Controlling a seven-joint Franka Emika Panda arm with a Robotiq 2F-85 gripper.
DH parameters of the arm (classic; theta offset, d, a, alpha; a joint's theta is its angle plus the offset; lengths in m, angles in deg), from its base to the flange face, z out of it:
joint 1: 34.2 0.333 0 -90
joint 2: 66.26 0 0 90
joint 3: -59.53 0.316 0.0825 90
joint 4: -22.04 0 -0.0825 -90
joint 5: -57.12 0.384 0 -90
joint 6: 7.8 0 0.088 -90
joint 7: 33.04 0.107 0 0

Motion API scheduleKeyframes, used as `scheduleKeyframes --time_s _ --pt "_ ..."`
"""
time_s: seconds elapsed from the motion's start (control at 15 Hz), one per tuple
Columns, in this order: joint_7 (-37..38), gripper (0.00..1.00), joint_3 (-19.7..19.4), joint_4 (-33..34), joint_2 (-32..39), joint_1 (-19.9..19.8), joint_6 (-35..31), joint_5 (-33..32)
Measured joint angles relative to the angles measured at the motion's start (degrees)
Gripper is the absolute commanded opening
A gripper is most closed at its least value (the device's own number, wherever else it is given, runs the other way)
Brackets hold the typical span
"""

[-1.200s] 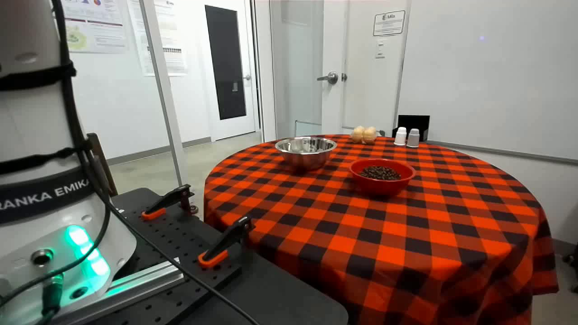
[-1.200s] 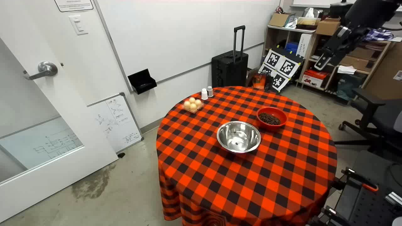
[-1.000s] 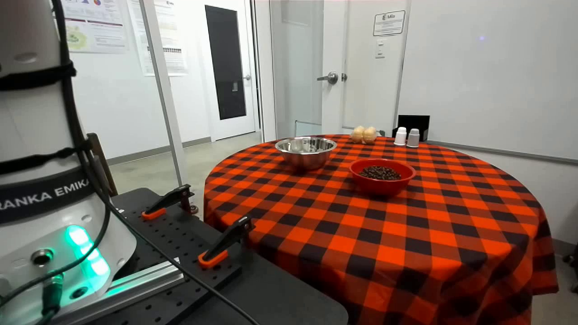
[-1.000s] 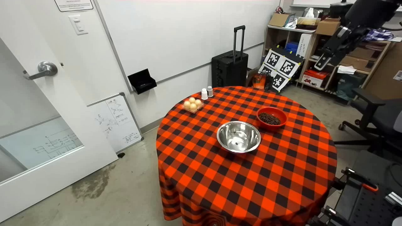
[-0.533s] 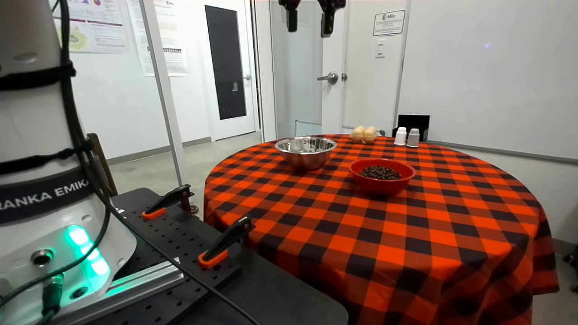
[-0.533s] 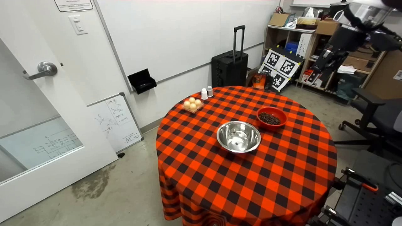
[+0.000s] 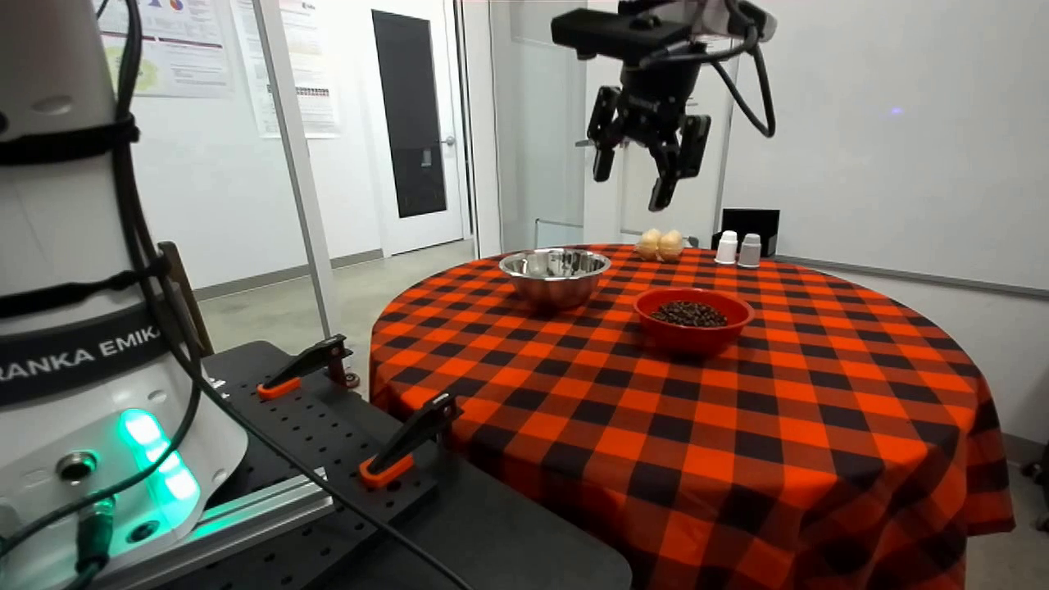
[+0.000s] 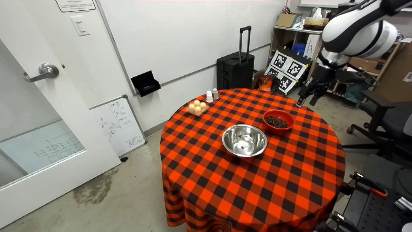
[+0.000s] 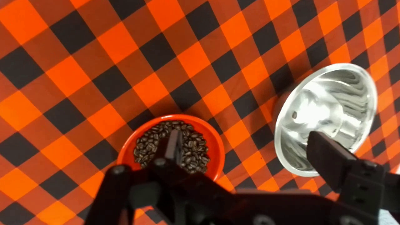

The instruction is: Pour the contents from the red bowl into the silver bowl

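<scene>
Below the widely spread black claw [image 7: 631,186], a round red bowl [image 7: 693,337] of brown beans [image 7: 689,314] sits near a round silver metal bowl [image 7: 555,291].

In the wrist view, the gripper [image 9: 244,136] hides part of the red bowl [image 9: 216,148], beans [image 9: 196,149] and silver bowl [image 9: 325,104].

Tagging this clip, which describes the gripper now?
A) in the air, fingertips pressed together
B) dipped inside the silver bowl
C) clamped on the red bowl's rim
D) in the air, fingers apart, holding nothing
D: in an exterior view the gripper hangs in the air, its fingers spread with nothing between them, while the red bowl and the silver bowl both stand on the checked tablecloth.
</scene>
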Motion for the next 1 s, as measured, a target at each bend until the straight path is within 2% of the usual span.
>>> scheduleKeyframes --time_s 0.4,0.6,0.8,0.87,0.93,1.0 --pt "5.8 1.00 8.6 12.3 21.4 -8.1 -7.8 0.5" --pt "11.4 1.00 10.4 19.6 30.1 -11.1 -7.9 -2.0" --pt "15.5 1.00 10.8 24.8 34.8 -13.6 -7.4 -3.9" --pt "15.9 0.75 10.8 24.7 35.0 -14.6 -7.4 -3.9" --pt "16.2 0.74 11.0 25.1 35.1 -15.5 -7.0 -3.9" --pt "16.5 0.67 11.4 26.1 35.4 -16.4 -5.8 -4.0"
